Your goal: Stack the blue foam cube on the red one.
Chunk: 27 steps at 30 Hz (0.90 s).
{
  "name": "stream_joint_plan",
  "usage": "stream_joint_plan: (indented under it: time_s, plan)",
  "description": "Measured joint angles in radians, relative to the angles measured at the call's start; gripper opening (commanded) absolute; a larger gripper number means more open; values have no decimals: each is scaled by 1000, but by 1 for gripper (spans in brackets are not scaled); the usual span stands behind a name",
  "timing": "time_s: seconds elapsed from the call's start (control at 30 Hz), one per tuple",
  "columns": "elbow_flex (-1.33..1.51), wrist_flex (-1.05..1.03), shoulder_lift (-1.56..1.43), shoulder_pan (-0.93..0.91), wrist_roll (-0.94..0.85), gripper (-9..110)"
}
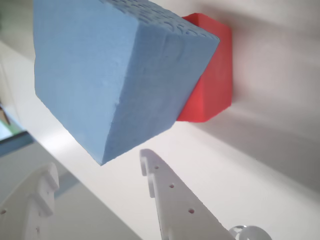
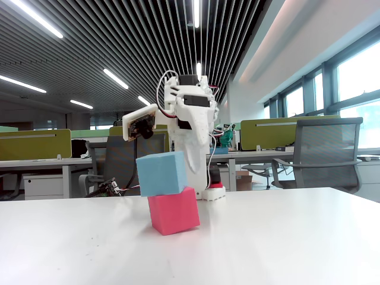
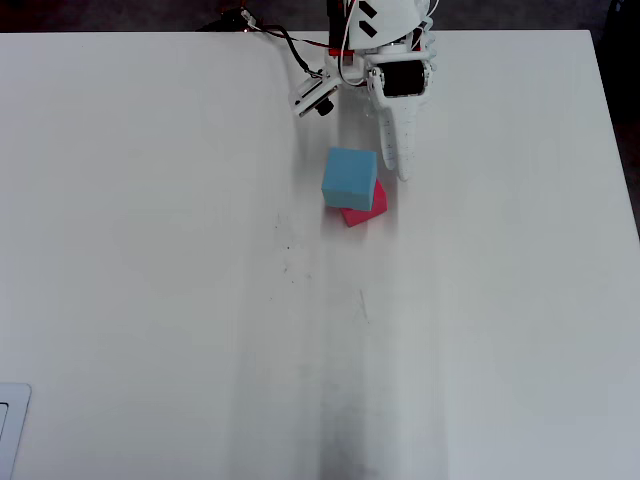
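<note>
The blue foam cube (image 2: 162,173) rests on top of the red one (image 2: 173,211), turned a little and shifted to the left in the fixed view. From above, the blue foam cube (image 3: 350,177) covers most of the red one (image 3: 369,207). In the wrist view the blue foam cube (image 1: 115,70) fills the upper left, with the red one (image 1: 212,80) behind it. My gripper (image 1: 97,165) is open, its white fingers (image 1: 175,200) spread just short of the blue cube and holding nothing. In the overhead view the gripper (image 3: 396,170) sits beside the stack, toward the arm's base.
The arm's base (image 3: 385,25) and its cables (image 3: 290,45) sit at the white table's (image 3: 150,250) far edge. A pale object (image 3: 8,425) lies at the overhead view's bottom-left corner. Office chairs (image 2: 323,151) and desks stand behind the table.
</note>
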State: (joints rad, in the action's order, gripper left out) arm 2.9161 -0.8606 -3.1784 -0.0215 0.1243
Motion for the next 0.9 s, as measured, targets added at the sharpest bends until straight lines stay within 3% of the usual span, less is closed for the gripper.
stream_joint_plan:
  time_s: [0.9]
  plan:
    - [35, 106, 0, 0, 0, 22]
